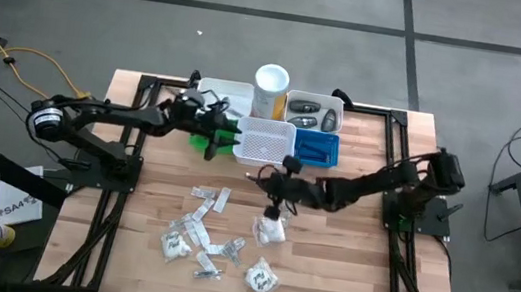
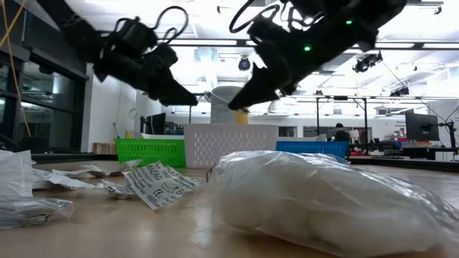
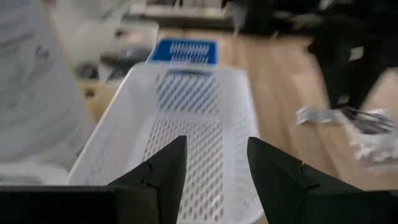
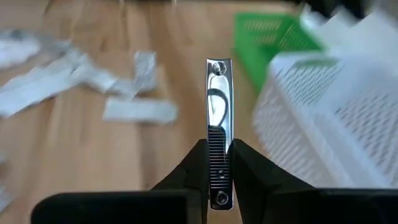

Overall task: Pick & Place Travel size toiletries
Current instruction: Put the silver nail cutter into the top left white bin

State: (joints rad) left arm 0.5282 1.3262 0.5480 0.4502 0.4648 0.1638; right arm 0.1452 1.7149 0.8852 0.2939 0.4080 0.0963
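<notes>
The travel size toiletries lie scattered on the near half of the table: crinkly packets, a clear bag of white stuff and a printed packet. My right gripper is shut on a silver nail clipper; it hangs above the table just in front of the white basket. My left gripper is open with nothing between its fingers, and it hovers over the left end of that basket. My right gripper pinches the nail clipper between its two fingers at the clipper's rear end. The clipper sticks straight out ahead of the fingertips, in line with the fingers. It is lifted clear of the table.
A green bin and a blue bin flank the white basket. Behind them stand a white bin, a tall white-and-yellow cylinder and a white bin with dark grey oval pieces.
</notes>
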